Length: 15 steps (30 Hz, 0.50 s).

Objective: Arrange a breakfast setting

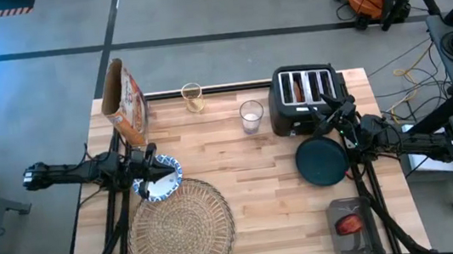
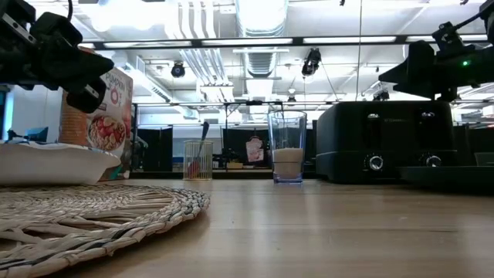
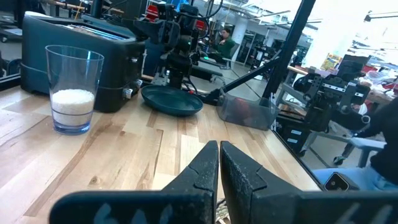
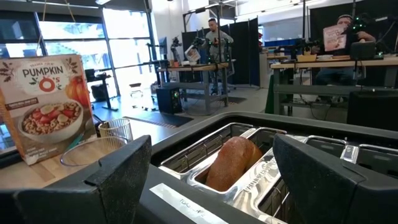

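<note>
The round straw placemat point(image 1: 180, 228) lies at the table's near left. The blue-and-white bowl point(image 1: 158, 179) sits at the placemat's far rim, overlapping it. Just above the bowl, my left gripper point(image 1: 151, 158) hangs level and shut, with nothing between its fingers point(image 3: 219, 144). The dark teal plate point(image 1: 323, 160) lies flat on the wood just on the near side of the black toaster point(image 1: 304, 97). My right gripper point(image 4: 212, 149) stands open and level above the toaster's near right corner. A clear glass point(image 1: 251, 116) with white filling stands upright left of the toaster.
An orange-brown cereal box point(image 1: 125, 100) stands at the far left, with a small cup point(image 1: 192, 97) between it and the glass. A bread roll point(image 4: 233, 163) sits in a toaster slot. A grey container point(image 1: 353, 225) with something red inside is at the near right corner.
</note>
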Each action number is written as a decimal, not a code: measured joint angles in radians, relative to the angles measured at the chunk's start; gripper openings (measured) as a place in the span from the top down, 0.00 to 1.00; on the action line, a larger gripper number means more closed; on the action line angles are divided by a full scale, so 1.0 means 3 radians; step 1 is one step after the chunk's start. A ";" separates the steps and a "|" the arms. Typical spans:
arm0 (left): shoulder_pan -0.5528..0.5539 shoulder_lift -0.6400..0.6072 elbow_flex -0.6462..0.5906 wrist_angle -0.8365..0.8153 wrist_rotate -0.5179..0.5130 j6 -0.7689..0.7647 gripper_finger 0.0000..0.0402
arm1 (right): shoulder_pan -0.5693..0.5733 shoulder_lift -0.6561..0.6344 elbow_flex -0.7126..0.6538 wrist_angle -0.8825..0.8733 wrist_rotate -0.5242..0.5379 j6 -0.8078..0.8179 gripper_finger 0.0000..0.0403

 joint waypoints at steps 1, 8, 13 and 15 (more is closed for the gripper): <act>-0.0001 -0.0001 0.0000 0.0001 0.0000 0.0000 1.00 | 0.0000 -0.0001 -0.0001 0.0001 0.0000 0.0004 0.19; 0.0000 -0.0001 0.0000 0.0000 0.0000 0.0001 1.00 | -0.0001 -0.0001 0.0000 0.0001 0.0000 0.0005 0.19; 0.0000 -0.0001 0.0000 0.0000 0.0000 0.0000 1.00 | -0.0001 -0.0001 0.0004 0.0020 0.0014 0.0142 0.19; 0.0000 -0.0001 0.0000 0.0001 0.0000 0.0001 1.00 | -0.0002 -0.0002 0.0010 0.0055 0.0034 0.0278 0.19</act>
